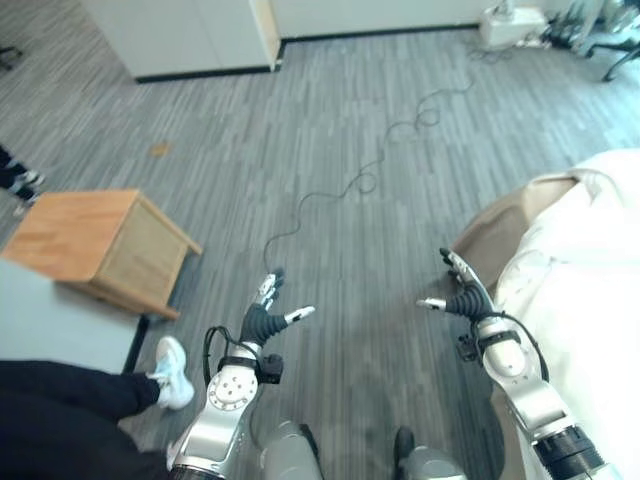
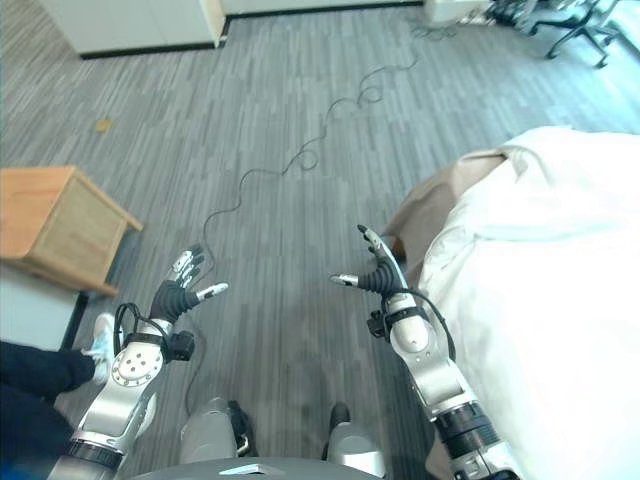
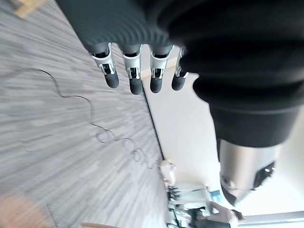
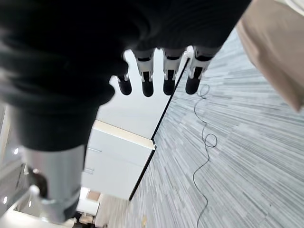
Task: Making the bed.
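Observation:
The bed (image 2: 470, 190) with a tan base stands at the right, covered by a rumpled white quilt (image 2: 540, 270) that hangs over its near corner. My right hand (image 2: 375, 272) hovers over the floor just left of the bed's corner, fingers straight and empty, not touching the quilt. My left hand (image 1: 262, 312) is held out over the carpet at the lower left, also open and empty. In the wrist views the left fingers (image 3: 134, 76) and the right fingers (image 4: 147, 76) point out straight with nothing in them.
A wooden bedside cabinet (image 1: 100, 245) stands at the left. A person's dark trouser leg and white shoe (image 1: 172, 370) are at the lower left. White cupboards (image 1: 190, 35) line the far wall. Office chairs (image 2: 570, 25) stand at the far right.

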You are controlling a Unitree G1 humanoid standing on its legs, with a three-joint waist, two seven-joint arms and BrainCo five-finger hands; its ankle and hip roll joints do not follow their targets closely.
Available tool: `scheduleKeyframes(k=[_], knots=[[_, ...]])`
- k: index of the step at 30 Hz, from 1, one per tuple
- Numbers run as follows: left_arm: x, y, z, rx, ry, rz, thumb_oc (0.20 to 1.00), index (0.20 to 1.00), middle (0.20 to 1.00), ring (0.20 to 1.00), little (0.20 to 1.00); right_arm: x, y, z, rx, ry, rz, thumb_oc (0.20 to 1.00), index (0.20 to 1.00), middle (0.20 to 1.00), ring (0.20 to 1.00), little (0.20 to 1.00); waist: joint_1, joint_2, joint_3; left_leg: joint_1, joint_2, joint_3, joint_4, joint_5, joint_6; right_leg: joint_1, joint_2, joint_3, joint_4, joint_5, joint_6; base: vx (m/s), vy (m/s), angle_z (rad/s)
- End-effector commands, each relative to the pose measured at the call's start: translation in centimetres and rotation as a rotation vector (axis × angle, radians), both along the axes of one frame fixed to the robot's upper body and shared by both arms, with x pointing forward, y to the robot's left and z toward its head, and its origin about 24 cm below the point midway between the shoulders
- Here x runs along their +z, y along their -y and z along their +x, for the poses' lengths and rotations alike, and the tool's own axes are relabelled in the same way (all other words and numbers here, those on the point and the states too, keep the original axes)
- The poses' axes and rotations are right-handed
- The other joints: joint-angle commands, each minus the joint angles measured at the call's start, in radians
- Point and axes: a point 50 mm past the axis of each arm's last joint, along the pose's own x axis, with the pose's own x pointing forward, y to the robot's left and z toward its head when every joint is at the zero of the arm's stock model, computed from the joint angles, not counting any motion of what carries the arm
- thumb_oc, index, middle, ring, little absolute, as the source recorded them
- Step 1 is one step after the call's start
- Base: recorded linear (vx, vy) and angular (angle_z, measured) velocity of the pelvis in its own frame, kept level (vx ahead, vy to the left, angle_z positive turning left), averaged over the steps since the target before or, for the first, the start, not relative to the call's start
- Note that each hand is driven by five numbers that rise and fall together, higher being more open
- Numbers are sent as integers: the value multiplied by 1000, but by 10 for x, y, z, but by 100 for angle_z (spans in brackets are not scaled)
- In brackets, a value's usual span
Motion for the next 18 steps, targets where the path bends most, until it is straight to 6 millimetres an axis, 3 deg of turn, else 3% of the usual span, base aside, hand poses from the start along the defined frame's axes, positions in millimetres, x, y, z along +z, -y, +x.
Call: scheduleKeyframes(k=[1,2,3,4,5,6,7,8,9,10,11,12,13,14,15,16,18], knots=[[32,-3,2,3,160,36,1000,1000,1000,1000,1000,31,-13,5,67,155,34,1000,1000,1000,1000,1000,53,-2,6,45,31,17,71,60,-21,44,-29,-6,11,-58,102,634,42,-37],[32,-4,0,-8,150,43,1000,1000,1000,1000,1000,30,-17,2,87,151,36,1000,1000,1000,1000,1000,57,4,-18,80,12,17,29,69,13,77,1,9,46,-80,96,585,54,-47],[30,-3,-2,-15,140,44,1000,1000,1000,1000,1000,29,-19,0,96,148,44,1000,1000,1000,1000,1000,55,-3,-18,114,-12,12,9,68,27,77,-2,18,106,-101,96,421,54,-33],[30,-3,-2,-15,140,44,1000,1000,1000,1000,1000,29,-19,0,96,149,44,1000,1000,1000,1000,1000,60,0,-18,113,-7,16,8,72,27,71,1,24,110,-99,94,315,58,-25],[31,-3,1,-29,140,83,1000,1000,1000,1000,1000,26,-24,1,103,144,46,1000,1000,1000,1000,1000,48,-19,-30,169,-41,37,1,34,58,37,2,10,292,-81,148,193,44,-24],[31,-4,2,-28,142,84,1000,1000,1000,1000,1000,26,-24,1,103,146,46,1000,1000,1000,1000,1000,53,-15,-32,165,-35,42,0,38,59,27,6,16,297,-78,147,372,87,-6],[33,-4,7,-24,145,100,1000,1000,1000,1000,1000,28,-28,3,100,152,53,1000,1000,1000,1000,1000,22,-18,-10,218,-55,31,-3,2,89,-107,-29,30,547,34,227,207,65,14],[36,-3,9,-29,158,105,1000,1000,1000,1000,1000,29,-29,3,100,157,55,1000,1000,1000,1000,1000,9,2,-2,237,-37,23,-11,-1,92,-175,-14,47,635,63,236,353,36,29],[41,-2,13,-30,185,118,1000,1000,1000,1000,1000,31,-30,6,93,171,53,1000,1000,1000,1000,1000,0,14,8,268,-33,30,-16,-20,97,-251,-67,24,662,53,235,258,-38,33],[44,-1,15,-34,194,121,1000,1000,1000,1000,1000,32,-29,8,81,178,48,1000,1000,1000,1000,1000,-4,11,11,280,-34,36,-17,-29,93,-265,-109,-3,624,33,215,205,-56,24],[44,-1,15,-34,194,121,1000,1000,1000,1000,1000,32,-29,8,81,178,48,1000,1000,1000,1000,1000,-4,11,11,280,-34,36,-17,-29,93,-265,-109,-3,624,33,215,156,-66,13],[45,0,16,-43,198,120,1000,1000,1000,1000,1000,35,-27,9,74,190,42,1000,1000,1000,1000,1000,-14,16,15,291,-30,31,-19,-38,85,-282,-140,-40,590,11,189,263,-160,13],[45,-1,14,-47,198,108,1000,1000,1000,1000,1000,40,-24,9,76,212,29,1000,1000,1000,1000,1000,-23,11,7,320,-37,45,-25,-59,68,-318,-175,-94,451,8,156,280,-161,36],[45,-2,14,-47,197,108,1000,1000,1000,1000,1000,40,-24,9,77,210,29,1000,1000,1000,1000,1000,-30,15,6,321,-32,39,-24,-61,65,-303,-169,-104,432,13,155,302,-209,37],[44,-6,11,-33,190,105,1000,1000,1000,1000,1000,42,-24,10,89,215,19,1000,1000,1000,1000,1000,-29,10,-1,340,-25,53,-23,-75,51,-297,-194,-166,341,32,157,337,-258,19],[41,-18,3,7,172,117,1000,1000,1000,1000,1000,47,-32,15,125,227,-7,1000,1000,1000,1000,1000,-1,-2,-13,383,-9,90,-19,-105,21,-259,-227,-292,207,89,162,326,-252,-43],[38,-20,2,12,162,120,1000,1000,1000,1000,1000,46,-32,14,129,226,-10,1000,1000,1000,1000,1000,-2,-14,-13,385,-12,113,-10,-96,24,-255,-216,-296,179,108,151,195,-229,-105]])
